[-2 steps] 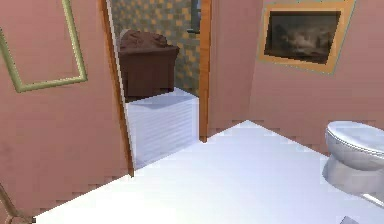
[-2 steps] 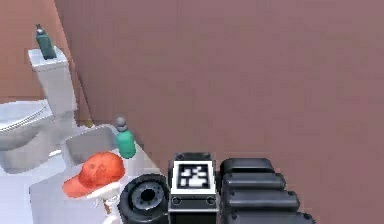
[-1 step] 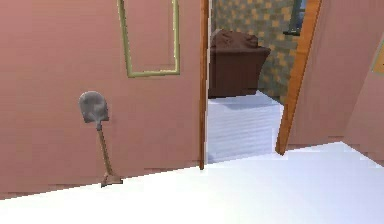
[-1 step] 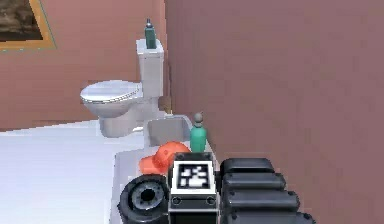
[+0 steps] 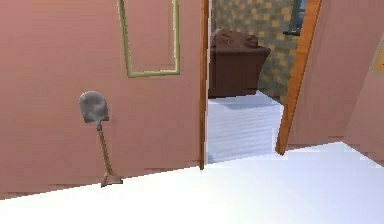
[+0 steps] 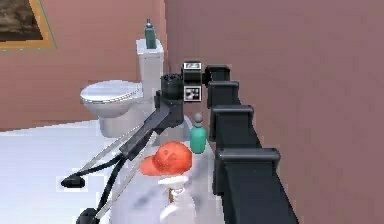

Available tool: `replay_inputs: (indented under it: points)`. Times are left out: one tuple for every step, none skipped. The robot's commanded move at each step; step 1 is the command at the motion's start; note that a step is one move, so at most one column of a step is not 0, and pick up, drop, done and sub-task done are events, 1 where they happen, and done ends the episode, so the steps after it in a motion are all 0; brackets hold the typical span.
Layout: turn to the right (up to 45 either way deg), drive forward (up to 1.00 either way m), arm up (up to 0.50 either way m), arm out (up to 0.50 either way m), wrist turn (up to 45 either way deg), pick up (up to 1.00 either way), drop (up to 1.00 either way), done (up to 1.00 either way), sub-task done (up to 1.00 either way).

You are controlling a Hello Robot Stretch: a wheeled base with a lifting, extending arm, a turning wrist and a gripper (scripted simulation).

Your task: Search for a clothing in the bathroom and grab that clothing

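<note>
Gripper (image 6: 80, 198): above floor near toilet (image 6: 112, 100); jaws and hold can't tell
Red cap (image 6: 168, 158): atop white stand (image 6: 176, 192), beside arm (image 6: 235, 140)
Shovel (image 5: 93, 107): leaning on pink wall (image 5: 50, 60)

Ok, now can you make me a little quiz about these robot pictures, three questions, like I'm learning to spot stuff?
1. True or false: a green bottle stands on top of the tank of the toilet.
2. In the forward view, what stands against the pink wall? A) a broom B) a shovel C) a ladder
3. Fill in the gap: the cap in the lower middle of the arm side view is coloured ____.

Key: 1 true; 2 B; 3 red.
</note>
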Motion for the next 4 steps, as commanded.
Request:
replay_inputs:
  points:
    - [0.0, 0.0, 0.0, 0.0, 45.0, 0.0, 0.0, 0.0, 0.0]
    - [0.0, 0.0, 0.0, 0.0, 45.0, 0.0, 0.0, 0.0, 0.0]
    - [0.0, 0.0, 0.0, 0.0, 21.0, 0.0, 0.0, 0.0, 0.0]
    - [0.0, 0.0, -0.26, 0.0, 0.0, 0.0, 0.0, 0.0, 0.0]
